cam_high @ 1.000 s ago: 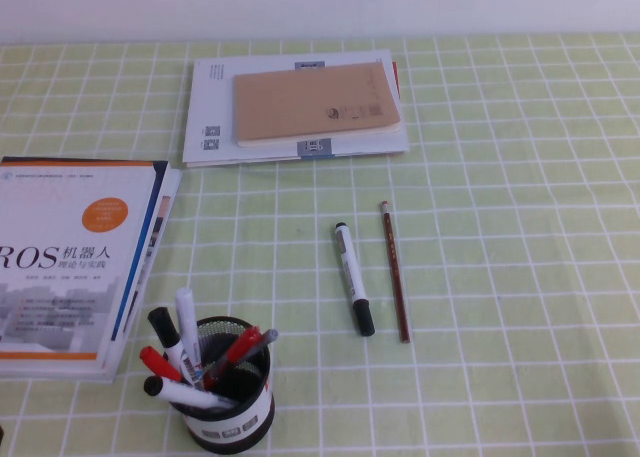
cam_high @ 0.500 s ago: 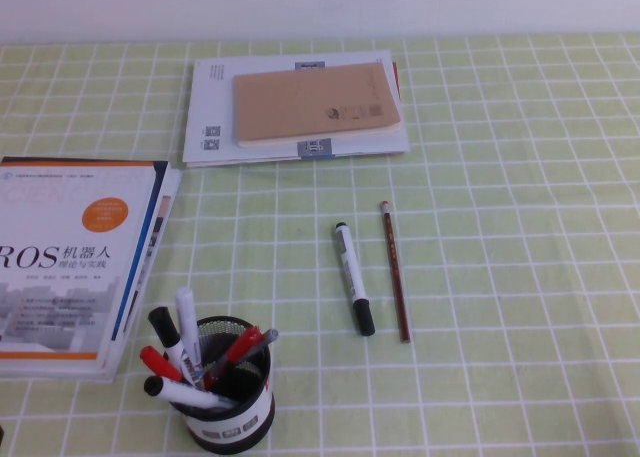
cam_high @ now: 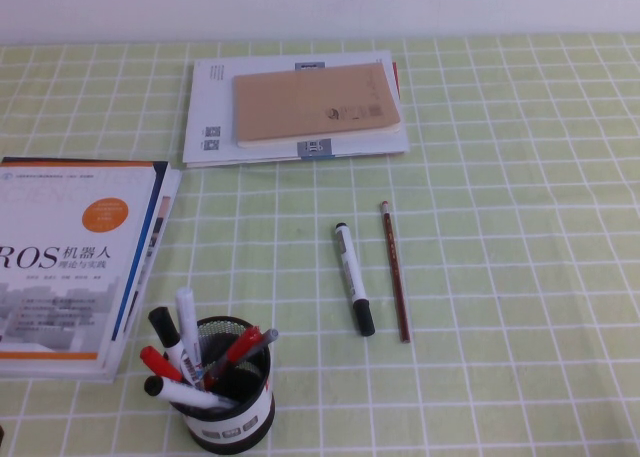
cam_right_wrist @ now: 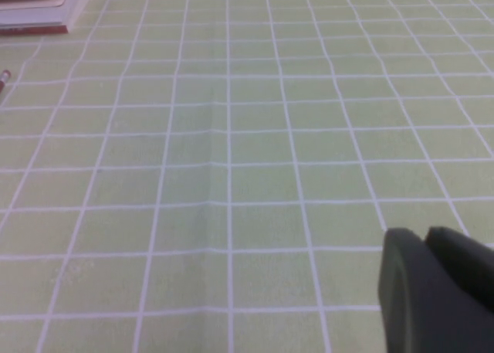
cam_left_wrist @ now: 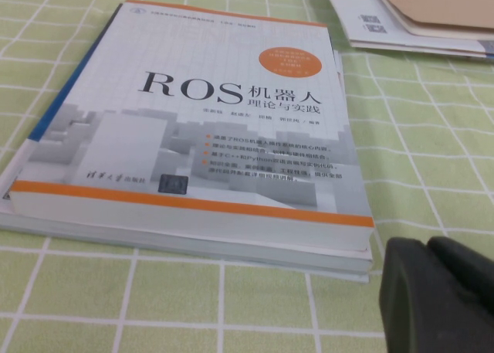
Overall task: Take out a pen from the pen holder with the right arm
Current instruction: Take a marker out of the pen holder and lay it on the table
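At the near left of the green checked tablecloth, a black mesh pen holder, upright, just beside the near corner of the ROS textbook. Packed with white markers capped in black and red pens, all leaning outward over the rim, none taken out yet. To the right of the holder and well apart from it, flat on the cloth, a loose marker with a white barrel and black cap, and just beside it a red-brown pencil, nearly parallel and not touching. At the far side, a brown notebook lying on a stack of white booklets. Right gripper out of the high view, visible only from its own wrist camera: low over bare checked cloth, fingers pressed together with nothing between them, a corner of the booklet stack and the end of the pencil off in the distance. Left gripper likewise visible only from its wrist camera: low over the cloth, just off the near corner of the ROS textbook, fingers together, holding nothing.
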Controlling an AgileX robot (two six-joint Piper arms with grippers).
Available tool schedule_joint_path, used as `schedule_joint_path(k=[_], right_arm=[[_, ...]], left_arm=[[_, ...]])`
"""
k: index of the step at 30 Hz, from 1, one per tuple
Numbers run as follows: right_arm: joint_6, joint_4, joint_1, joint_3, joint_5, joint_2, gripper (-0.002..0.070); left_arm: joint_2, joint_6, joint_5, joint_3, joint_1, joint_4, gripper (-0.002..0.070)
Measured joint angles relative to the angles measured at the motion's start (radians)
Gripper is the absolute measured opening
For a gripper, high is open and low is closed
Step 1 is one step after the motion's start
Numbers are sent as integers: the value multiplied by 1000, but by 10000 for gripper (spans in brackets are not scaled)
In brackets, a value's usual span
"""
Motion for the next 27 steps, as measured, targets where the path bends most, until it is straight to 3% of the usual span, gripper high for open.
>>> schedule_joint_path(k=[27], right_arm=[[-8,19,0,0,10,0,-13]], left_arm=[[0,0,0,0,0,0,-8]])
